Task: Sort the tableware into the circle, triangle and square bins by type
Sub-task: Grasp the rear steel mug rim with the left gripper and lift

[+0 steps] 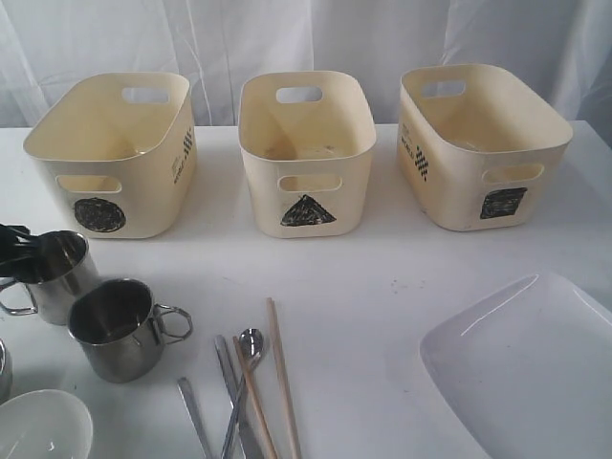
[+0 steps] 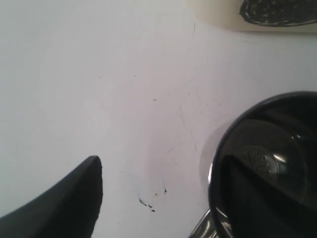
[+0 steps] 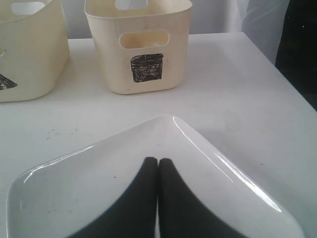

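Observation:
Three cream tubs stand in a row at the back: the circle (image 1: 110, 158), the triangle (image 1: 306, 153) and the square bin (image 1: 478, 143). Two steel mugs (image 1: 57, 277) (image 1: 115, 330) stand front left. My left gripper (image 1: 24, 251) is at the left-hand mug (image 2: 267, 163), open (image 2: 161, 166), with one finger over bare table and the other dark finger inside the mug's rim. My right gripper (image 3: 158, 161) is shut and empty, well above the large white plate (image 3: 99, 188) (image 1: 535, 373). Chopsticks (image 1: 282, 373), a spoon (image 1: 247, 349) and other cutlery (image 1: 196, 416) lie front centre.
A white bowl (image 1: 43, 430) sits at the front left corner, with a steel bowl's edge (image 1: 3, 368) just behind it. The table's right edge (image 3: 267, 64) runs close beside the square bin. White curtains hang behind the tubs.

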You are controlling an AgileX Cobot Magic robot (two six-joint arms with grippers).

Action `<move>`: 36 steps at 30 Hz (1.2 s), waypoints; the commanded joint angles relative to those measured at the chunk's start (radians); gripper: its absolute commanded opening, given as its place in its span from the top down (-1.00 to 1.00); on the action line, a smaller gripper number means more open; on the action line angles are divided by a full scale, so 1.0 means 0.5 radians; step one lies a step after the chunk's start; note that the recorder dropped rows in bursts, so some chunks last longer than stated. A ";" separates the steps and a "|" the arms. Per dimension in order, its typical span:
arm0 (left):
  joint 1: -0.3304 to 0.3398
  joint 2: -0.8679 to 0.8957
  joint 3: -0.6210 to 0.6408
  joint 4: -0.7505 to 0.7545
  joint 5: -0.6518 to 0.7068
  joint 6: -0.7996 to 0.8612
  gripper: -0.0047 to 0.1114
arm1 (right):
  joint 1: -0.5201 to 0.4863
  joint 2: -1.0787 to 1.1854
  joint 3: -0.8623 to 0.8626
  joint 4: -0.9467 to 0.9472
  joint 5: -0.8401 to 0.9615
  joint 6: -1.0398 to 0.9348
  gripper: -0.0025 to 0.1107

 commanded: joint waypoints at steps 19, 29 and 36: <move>-0.007 0.214 -0.008 -0.112 0.118 -0.017 0.89 | -0.012 -0.013 0.002 0.000 -0.026 0.008 0.96; -0.007 0.005 -0.008 -0.286 0.129 -0.017 0.92 | -0.012 -0.013 0.002 0.000 -0.026 0.008 0.96; -0.007 -0.379 -0.011 -0.286 0.203 -0.017 0.92 | -0.012 -0.013 0.002 0.000 -0.026 0.008 0.96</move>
